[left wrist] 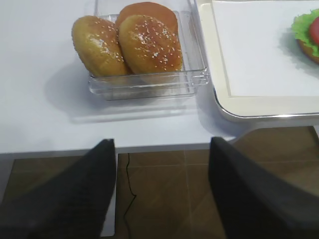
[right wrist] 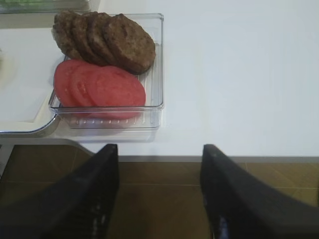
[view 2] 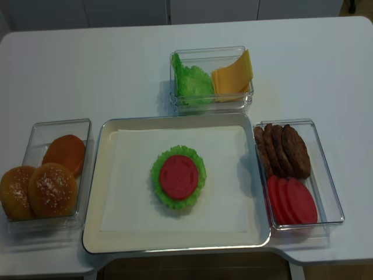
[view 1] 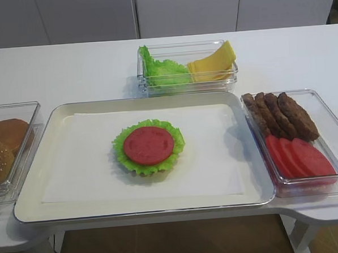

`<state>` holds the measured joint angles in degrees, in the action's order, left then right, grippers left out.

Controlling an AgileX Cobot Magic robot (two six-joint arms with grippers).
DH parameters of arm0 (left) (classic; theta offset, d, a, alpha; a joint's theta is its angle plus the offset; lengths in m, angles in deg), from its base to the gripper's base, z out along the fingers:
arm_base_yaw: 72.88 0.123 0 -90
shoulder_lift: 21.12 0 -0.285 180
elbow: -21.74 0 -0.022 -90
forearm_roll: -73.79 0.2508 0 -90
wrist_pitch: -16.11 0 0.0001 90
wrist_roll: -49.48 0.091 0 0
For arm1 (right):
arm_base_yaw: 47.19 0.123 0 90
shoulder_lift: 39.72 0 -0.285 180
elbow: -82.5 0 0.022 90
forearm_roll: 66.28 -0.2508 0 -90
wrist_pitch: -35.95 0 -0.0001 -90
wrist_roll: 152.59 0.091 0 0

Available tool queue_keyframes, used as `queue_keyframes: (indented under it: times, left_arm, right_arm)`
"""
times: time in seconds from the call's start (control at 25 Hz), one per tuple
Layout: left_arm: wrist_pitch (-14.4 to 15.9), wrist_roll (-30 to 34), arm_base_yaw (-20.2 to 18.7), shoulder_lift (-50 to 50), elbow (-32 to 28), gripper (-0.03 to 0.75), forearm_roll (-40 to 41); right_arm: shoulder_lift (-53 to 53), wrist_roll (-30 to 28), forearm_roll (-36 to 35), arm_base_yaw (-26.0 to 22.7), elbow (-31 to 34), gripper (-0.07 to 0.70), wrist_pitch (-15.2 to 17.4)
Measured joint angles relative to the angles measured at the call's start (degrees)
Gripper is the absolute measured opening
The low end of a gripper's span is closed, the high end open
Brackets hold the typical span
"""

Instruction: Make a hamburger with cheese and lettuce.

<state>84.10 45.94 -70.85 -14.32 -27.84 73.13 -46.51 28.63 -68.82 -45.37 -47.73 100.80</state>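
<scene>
Right gripper: jaws spread, empty, parked off the table edge facing the bin of patties and tomato slices, within easy reach for the next layer. Left gripper: likewise spread and empty, held back before the bun box, buns ready for the finish. Hamburger: mid-tray on white paper, green leaf beneath a red disc, central so both arms can reach. Cheese and spare lettuce: shared rear box, apart from the tray; cheese apparently not yet added.
</scene>
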Motion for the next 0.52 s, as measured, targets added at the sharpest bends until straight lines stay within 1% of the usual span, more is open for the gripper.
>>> queue_keyframes:
  times: [0.52]
  left_arm:
    - [0.0,0.0,0.0,0.0,0.0,0.439,0.0]
  right_arm:
    - [0.0,0.0,0.0,0.0,0.0,0.398,0.0]
